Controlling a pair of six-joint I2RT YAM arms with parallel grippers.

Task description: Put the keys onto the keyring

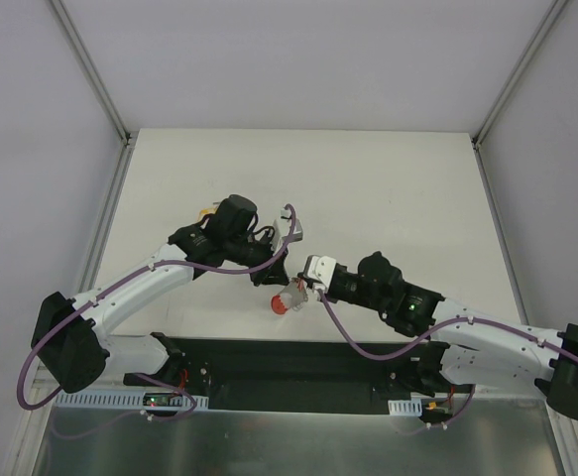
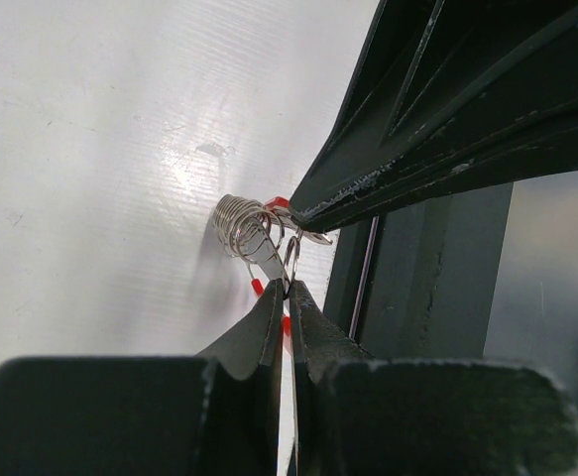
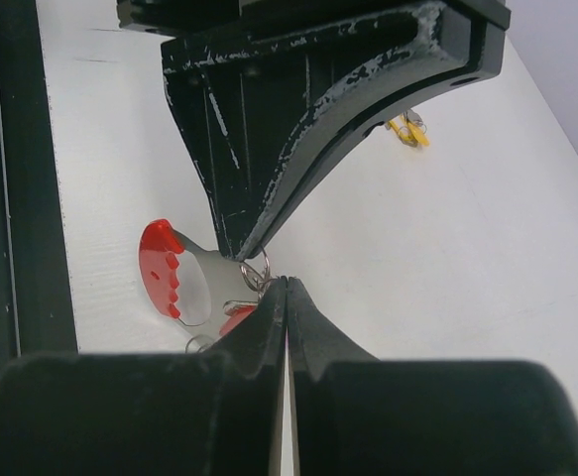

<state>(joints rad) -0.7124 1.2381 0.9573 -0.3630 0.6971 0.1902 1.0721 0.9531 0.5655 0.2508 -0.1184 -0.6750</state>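
Note:
The keyring hangs well above the table between my two grippers. Its red crescent is at the left of the right wrist view and its silvery coil in the middle of the left wrist view. A small wire ring sits at its edge. My left gripper is shut, with that thin ring pinched at its tips. My right gripper is shut too, tips against the same ring from the opposite side. A red piece shows partly under my right finger. A yellow-headed key lies apart on the table.
The white table is walled by grey panels on three sides. A black base rail runs along the near edge. The yellow-headed key lies behind the left wrist, far from the grippers.

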